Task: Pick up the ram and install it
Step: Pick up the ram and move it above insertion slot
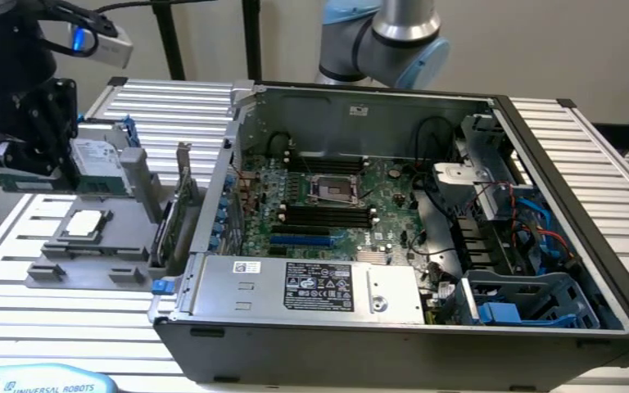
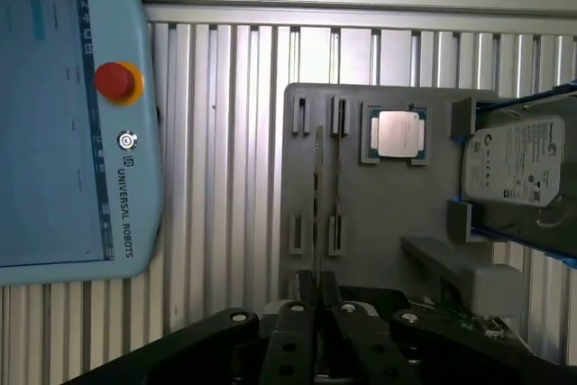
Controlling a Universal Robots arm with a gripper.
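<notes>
Ram: the ram (image 2: 317, 196) is a thin stick that I see edge-on in the wrist view, running out from between the claw's fingers above the grey tray (image 2: 388, 214).
Claw: the claw (image 2: 317, 299) is narrow and pinched near the middle of the ram. In the exterior view it hangs at the far left, above the tray and well apart from the computer case (image 1: 402, 348).
Tray: one pocket holds a processor (image 2: 398, 133), with a hard drive (image 2: 514, 164) in the cradle beside it. I can't tell whether the stick holders keep a second stick.
Case: lid off. Inside are the motherboard (image 1: 380, 184) with its black memory slots (image 1: 326, 214), a power supply (image 1: 304, 286) at the near wall and a drive cage on the exterior view's right.
Counter: the counter (image 2: 225, 178) carries a teach pendant (image 2: 63, 114) near the tray.
Risk: I judge that a grip near the middle can still let the stick tilt. A skewed stick could jam at the slot or catch the case wall or the cables inside.
</notes>
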